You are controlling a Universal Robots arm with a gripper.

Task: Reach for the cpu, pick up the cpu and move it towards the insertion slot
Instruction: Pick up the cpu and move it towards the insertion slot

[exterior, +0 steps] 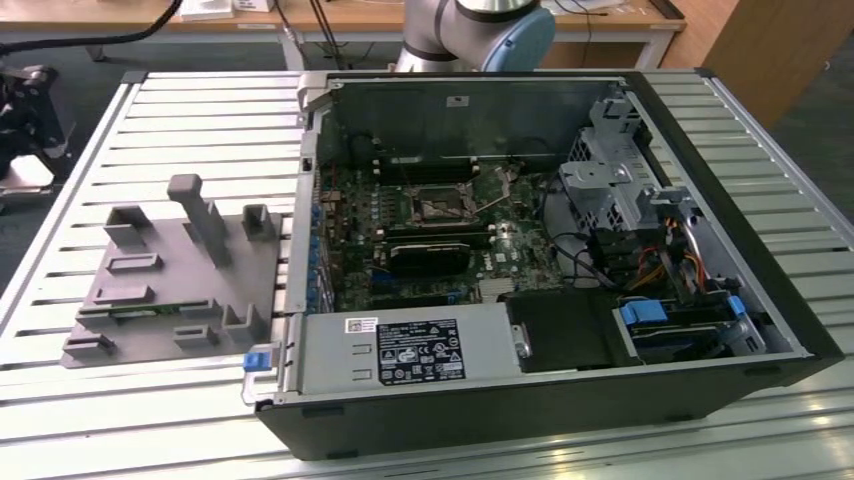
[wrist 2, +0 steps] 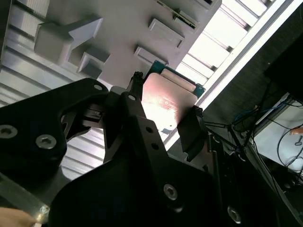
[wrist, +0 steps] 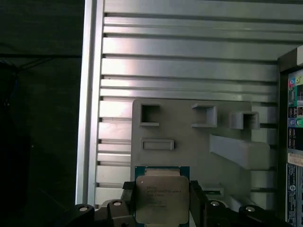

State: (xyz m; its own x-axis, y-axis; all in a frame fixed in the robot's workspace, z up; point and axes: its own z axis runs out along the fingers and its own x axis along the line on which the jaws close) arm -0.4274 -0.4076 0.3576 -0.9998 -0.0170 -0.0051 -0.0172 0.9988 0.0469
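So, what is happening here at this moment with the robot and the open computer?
The robot's gripper holds the cpu between its fingers, above the grey fixture plate that lies on the slatted table. Both wrist views show this. In the exterior view, the open computer case lies beside the fixture, and the insertion slot on its green board has no chip in it yet.

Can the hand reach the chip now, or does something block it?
Probably yes. In both wrist views the hand has a finger on each side of the chip, and nothing lies between them. The grey fixture plate stands behind the chip, not in the way.
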